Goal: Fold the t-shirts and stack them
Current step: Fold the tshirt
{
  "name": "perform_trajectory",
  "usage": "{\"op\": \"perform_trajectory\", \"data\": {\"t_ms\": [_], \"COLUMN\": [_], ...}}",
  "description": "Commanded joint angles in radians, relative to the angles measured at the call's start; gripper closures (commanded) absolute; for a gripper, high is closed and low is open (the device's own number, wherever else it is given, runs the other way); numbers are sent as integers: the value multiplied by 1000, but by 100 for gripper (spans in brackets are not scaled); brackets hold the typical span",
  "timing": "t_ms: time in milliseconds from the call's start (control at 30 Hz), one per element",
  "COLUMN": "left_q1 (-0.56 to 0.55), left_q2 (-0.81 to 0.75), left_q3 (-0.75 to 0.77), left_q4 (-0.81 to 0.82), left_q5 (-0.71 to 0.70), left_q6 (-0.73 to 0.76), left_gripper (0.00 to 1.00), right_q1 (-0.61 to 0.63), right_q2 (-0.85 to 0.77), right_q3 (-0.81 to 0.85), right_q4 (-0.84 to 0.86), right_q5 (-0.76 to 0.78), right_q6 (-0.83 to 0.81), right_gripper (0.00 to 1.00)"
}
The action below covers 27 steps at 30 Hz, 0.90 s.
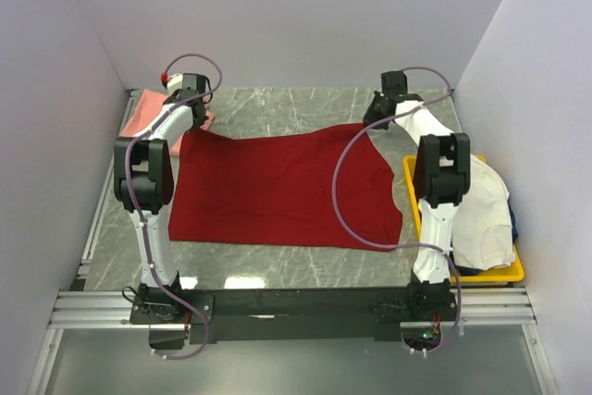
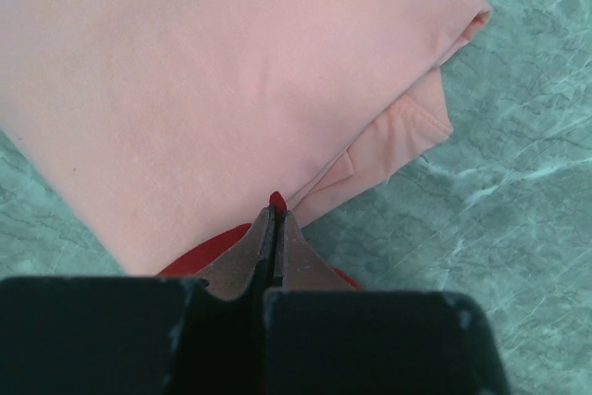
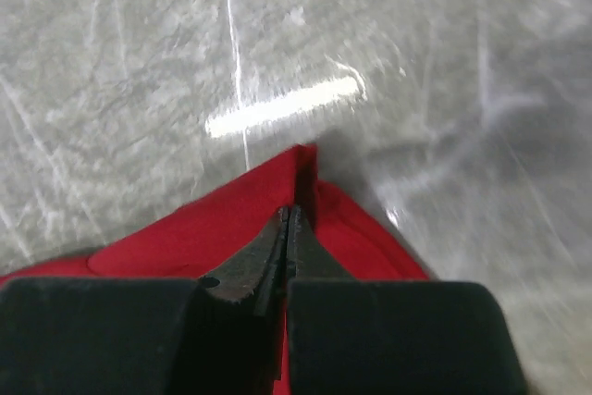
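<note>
The deep red t-shirt lies spread flat across the middle of the table. My left gripper is shut on its far left corner, just over the folded salmon pink t-shirt, which lies at the far left. My right gripper is shut on the red shirt's far right corner. The cream white t-shirt lies crumpled in the yellow tray on the right.
White walls close in the table on the left, back and right. A metal rail runs along the near edge by the arm bases. A dark cloth shows under the white shirt at the tray's right side.
</note>
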Motion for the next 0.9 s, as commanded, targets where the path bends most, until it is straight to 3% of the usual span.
{"op": "perform_trajectory", "data": {"t_ms": [0, 467, 867], "left_q1": [-6, -4, -4], "left_q2": [-74, -176, -349], "left_q3": [4, -88, -324], "left_q4": [17, 21, 35], "left_q5": [-24, -24, -12], "left_q6": [12, -14, -131], "left_gripper": [99, 99, 99], "right_q1": [-23, -25, -14], "right_q2": [-176, -434, -662], "right_q3": [-73, -365, -650], "right_q4": [70, 114, 114], "right_q5": [30, 41, 75], "right_q6": [-11, 6, 54], "right_gripper": [100, 100, 100]}}
